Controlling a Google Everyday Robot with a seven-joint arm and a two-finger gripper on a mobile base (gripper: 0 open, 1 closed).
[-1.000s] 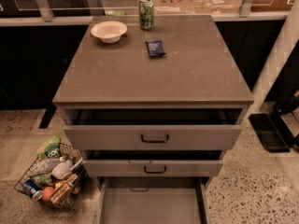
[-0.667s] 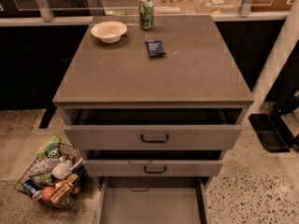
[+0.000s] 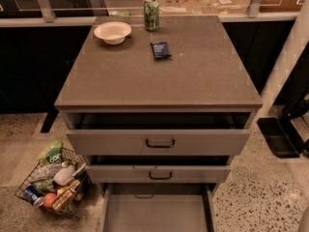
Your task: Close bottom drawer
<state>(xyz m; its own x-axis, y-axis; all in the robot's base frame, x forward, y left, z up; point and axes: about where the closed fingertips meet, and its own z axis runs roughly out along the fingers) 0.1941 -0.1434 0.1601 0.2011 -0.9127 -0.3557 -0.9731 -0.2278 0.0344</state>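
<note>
Pincer almost out of shot: only a pale grey sliver of it shows in the bottom-right corner of the view, so whether its fingers stand apart or together cannot be told.

At 6 o'clock, the bottom drawer (image 3: 157, 211) of the grey cabinet stands pulled well out. Its bare grey tray is open to the camera, and its front panel is lost below the frame edge. Just above it, the middle drawer (image 3: 159, 174) and the top drawer (image 3: 159, 141) each sit slightly ajar, dark bar handles facing forward.

Closing it well likely means bringing the pincer low to the hidden front panel and pressing flat near the handle at its centre. The push should run straight toward 12 o'clock along the slides; an off-centre shove could skew the tray. The arm should stay under the middle drawer's lip. A wire basket (image 3: 53, 182) of groceries rests on the floor at 8 o'clock, close beside the cabinet, and the base should probably stay clear of it.

On the desk (image 3: 159, 81), a cream bowl (image 3: 112, 32) sits at 11 o'clock, a green drinks can (image 3: 151, 13) at 12 and a dark blue packet (image 3: 160, 50) just below the can.

No brand can be read on the can or packet. A green pouch in the basket carries white lettering too unclear to make out.
</note>
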